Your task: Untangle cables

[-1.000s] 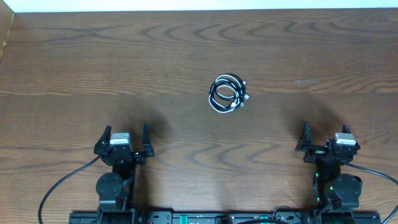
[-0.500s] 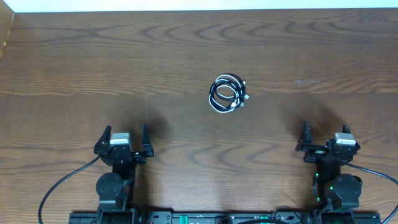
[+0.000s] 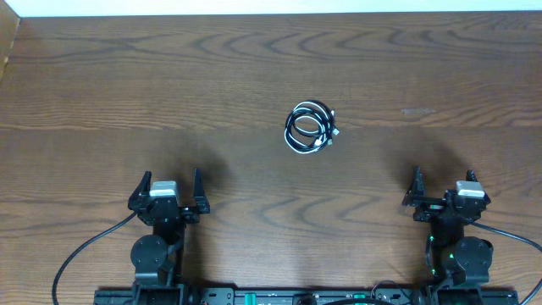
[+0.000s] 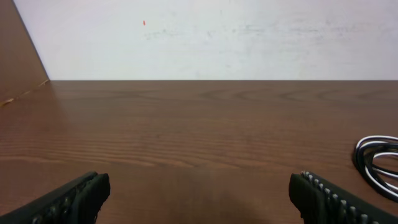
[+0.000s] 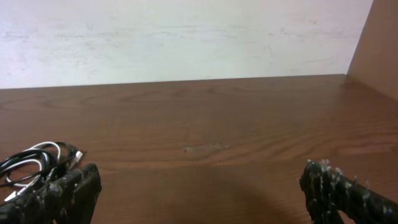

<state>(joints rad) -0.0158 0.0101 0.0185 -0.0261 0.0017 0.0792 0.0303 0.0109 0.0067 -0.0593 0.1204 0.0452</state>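
The cables (image 3: 310,128) lie as one small coiled bundle of black and white loops on the wooden table (image 3: 169,76), right of centre. The left wrist view catches the cables (image 4: 377,158) at its right edge. From the right wrist the cables (image 5: 34,163) show at the lower left, partly behind a finger. My left gripper (image 3: 170,182) rests near the front edge, open and empty, well to the left of the bundle. On the right side my right gripper (image 3: 443,182) is also open and empty, and the bundle lies ahead of it to the left. Between the fingers of the left gripper (image 4: 199,193) and the right gripper (image 5: 202,190) only bare wood shows.
A white wall (image 3: 271,7) borders the far table edge. A wooden side panel (image 3: 7,47) stands at the far left corner. Thick black arm cables (image 3: 80,254) run by the arm bases at the front.
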